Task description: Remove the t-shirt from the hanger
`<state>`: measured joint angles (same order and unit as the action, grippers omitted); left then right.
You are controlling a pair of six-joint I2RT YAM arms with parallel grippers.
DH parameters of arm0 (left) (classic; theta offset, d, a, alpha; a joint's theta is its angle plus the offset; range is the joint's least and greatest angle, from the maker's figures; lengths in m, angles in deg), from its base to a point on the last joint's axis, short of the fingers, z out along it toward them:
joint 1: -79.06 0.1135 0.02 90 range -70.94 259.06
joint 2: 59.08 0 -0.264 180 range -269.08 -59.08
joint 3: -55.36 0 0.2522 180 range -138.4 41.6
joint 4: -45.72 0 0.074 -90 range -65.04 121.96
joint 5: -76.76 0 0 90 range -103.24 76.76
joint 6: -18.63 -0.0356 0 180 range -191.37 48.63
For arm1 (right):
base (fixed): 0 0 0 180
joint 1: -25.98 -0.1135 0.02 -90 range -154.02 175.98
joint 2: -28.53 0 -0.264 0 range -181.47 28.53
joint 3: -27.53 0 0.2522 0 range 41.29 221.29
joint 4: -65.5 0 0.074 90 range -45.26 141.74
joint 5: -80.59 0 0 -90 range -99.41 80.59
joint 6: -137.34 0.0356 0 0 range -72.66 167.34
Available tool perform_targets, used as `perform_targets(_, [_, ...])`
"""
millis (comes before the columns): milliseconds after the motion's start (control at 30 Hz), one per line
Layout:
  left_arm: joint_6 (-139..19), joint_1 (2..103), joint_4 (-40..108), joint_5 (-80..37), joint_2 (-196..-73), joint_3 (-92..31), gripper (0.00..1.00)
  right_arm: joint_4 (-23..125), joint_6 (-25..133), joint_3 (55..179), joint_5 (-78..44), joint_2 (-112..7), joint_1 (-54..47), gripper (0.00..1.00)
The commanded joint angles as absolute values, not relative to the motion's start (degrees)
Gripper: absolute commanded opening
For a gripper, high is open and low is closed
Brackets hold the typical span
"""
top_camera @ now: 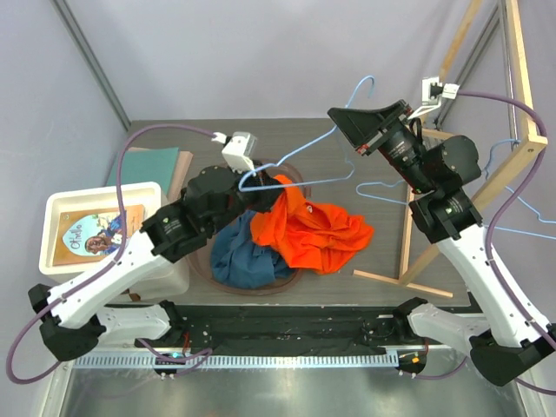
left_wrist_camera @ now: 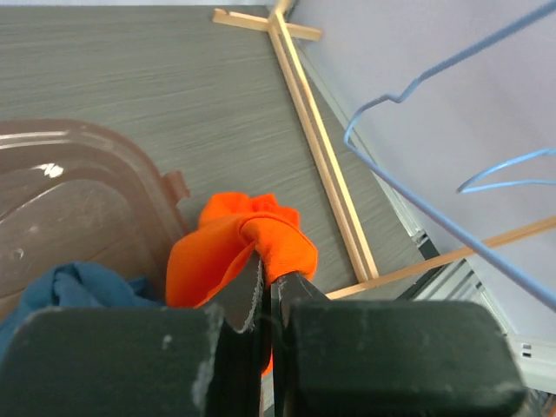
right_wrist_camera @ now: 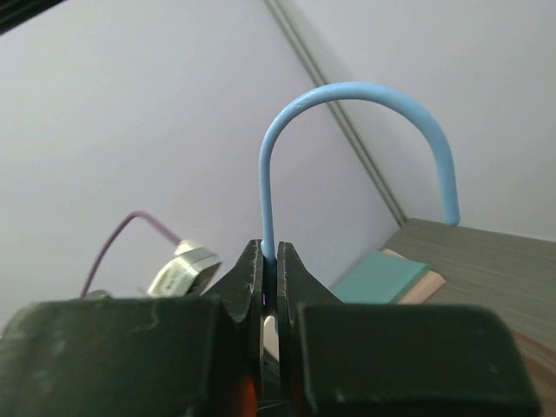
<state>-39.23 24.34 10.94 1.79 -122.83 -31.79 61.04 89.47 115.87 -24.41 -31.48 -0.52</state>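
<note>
The orange t-shirt [top_camera: 314, 233] hangs from my left gripper over the table's middle, partly over a brown bin. My left gripper [top_camera: 276, 185] is shut on a fold of it, seen close in the left wrist view [left_wrist_camera: 261, 239] with the jaws [left_wrist_camera: 268, 282] pinching the cloth. The light blue wire hanger [top_camera: 326, 139] is held up in the air, clear of the shirt. My right gripper [top_camera: 347, 130] is shut on the hanger's neck just below the hook [right_wrist_camera: 347, 122], with the fingertips [right_wrist_camera: 269, 261] closed round the wire.
A blue garment [top_camera: 248, 252] lies in the brown bin [left_wrist_camera: 78, 174]. A wooden rack [top_camera: 473, 174] with more blue hangers [top_camera: 391, 193] stands at the right. A white box [top_camera: 61, 208] with a book and a teal book [top_camera: 148, 163] sit at the left.
</note>
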Motion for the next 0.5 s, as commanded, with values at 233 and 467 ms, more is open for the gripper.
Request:
perform_targets(233, [-51.32, 29.84, 15.44, -1.81, -130.7, -61.39, 0.0, 63.52, 84.26, 119.34, -28.31, -20.43, -0.56, 0.01])
perform_targets(467, [-65.37, 30.19, 16.57, 2.48, -137.56, -84.31, 0.0, 60.53, 82.41, 118.54, -26.98, -18.14, -0.56, 0.01])
